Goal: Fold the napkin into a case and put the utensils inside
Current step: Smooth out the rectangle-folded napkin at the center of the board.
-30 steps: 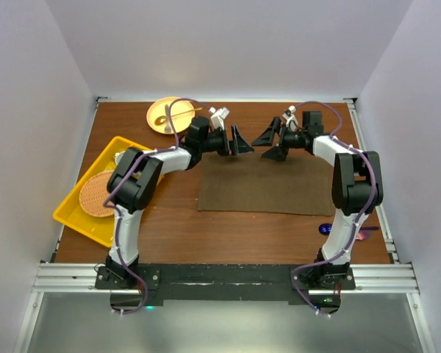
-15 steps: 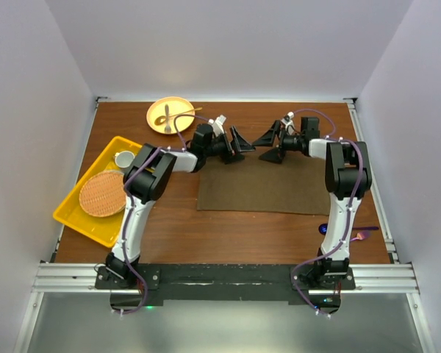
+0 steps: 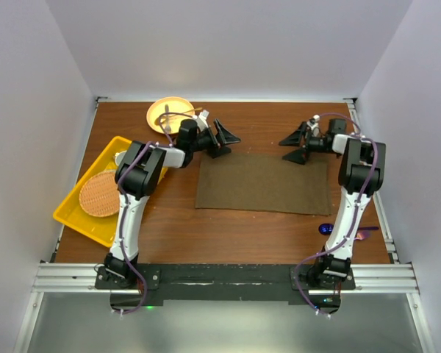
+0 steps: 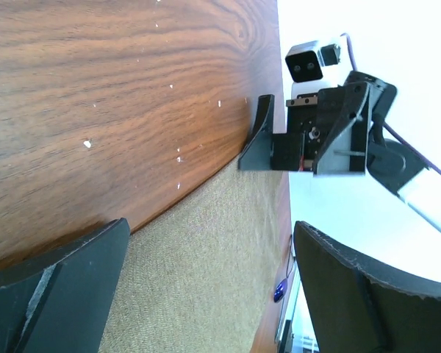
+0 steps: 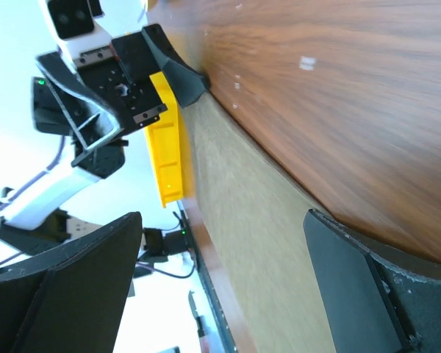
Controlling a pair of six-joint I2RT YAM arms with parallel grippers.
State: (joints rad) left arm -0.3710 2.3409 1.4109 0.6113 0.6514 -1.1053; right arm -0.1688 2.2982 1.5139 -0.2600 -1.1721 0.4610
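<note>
The napkin (image 3: 262, 184) is a flat woven rectangle (olive); left hand (image 3: 226, 144) and right hand (image 3: 291, 147) are released.

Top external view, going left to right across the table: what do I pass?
In order: woven mat → yellow plate → left claw → right claw → blue spoon. The napkin spans both claws, so it is left out.

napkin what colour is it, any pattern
The napkin is plain olive-brown with no pattern; it shows best in the top external view.
</note>
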